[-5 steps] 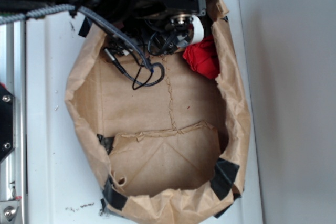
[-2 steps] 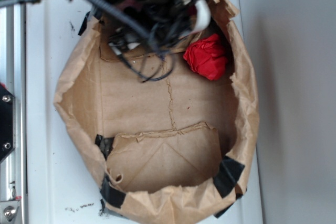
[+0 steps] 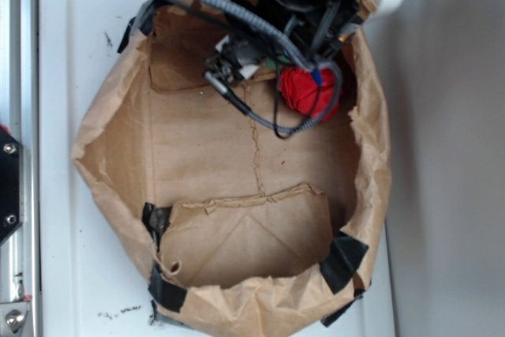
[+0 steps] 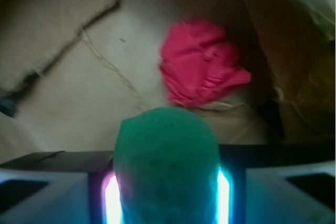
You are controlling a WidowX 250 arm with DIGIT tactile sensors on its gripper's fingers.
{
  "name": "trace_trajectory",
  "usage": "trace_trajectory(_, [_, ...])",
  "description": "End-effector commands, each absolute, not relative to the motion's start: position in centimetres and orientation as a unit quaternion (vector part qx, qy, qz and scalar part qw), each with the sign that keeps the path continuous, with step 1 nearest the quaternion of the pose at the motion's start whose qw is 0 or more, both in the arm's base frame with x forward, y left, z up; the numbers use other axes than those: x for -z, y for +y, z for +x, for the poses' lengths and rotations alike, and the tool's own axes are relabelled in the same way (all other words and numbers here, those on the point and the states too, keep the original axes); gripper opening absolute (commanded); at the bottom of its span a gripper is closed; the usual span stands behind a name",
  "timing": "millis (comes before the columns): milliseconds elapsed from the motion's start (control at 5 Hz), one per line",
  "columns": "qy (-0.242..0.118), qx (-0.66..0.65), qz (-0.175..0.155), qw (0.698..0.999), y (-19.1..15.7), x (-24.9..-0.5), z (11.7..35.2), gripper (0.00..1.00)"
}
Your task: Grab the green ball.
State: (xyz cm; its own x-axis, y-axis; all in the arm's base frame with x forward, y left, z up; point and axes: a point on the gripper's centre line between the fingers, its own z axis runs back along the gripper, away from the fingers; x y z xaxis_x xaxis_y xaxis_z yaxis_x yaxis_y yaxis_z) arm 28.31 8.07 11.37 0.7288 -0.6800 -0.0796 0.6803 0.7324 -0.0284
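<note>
The green ball [image 4: 167,166] fills the lower middle of the wrist view, squeezed between my two fingers, whose glowing pads [image 4: 111,198] press on its left and right sides. My gripper [image 4: 167,192] is shut on it and holds it above the floor of the brown paper bag [image 3: 118,163]. In the exterior view my gripper [image 3: 272,65] hangs at the bag's far end amid black cables, with only a sliver of green showing there. The wrinkly red wad [image 3: 304,91] lies on the bag floor just beside it and also shows in the wrist view [image 4: 202,69].
The paper bag's walls [image 3: 371,155] rise on all sides, patched with black tape [image 3: 343,262] at the near corners. A folded flap [image 3: 248,234] lies on the bag floor at the near end. A metal rail [image 3: 12,155] runs along the left.
My arm has swung to the right and risen; the gripper now sits right beside the red wad. The bag's walls have spread wider.
</note>
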Motion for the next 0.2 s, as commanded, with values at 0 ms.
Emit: trace_trajectory(0, [0.013, 0.298, 0.04, 0.954, 5.74, -14.29, 27.86, 0.0])
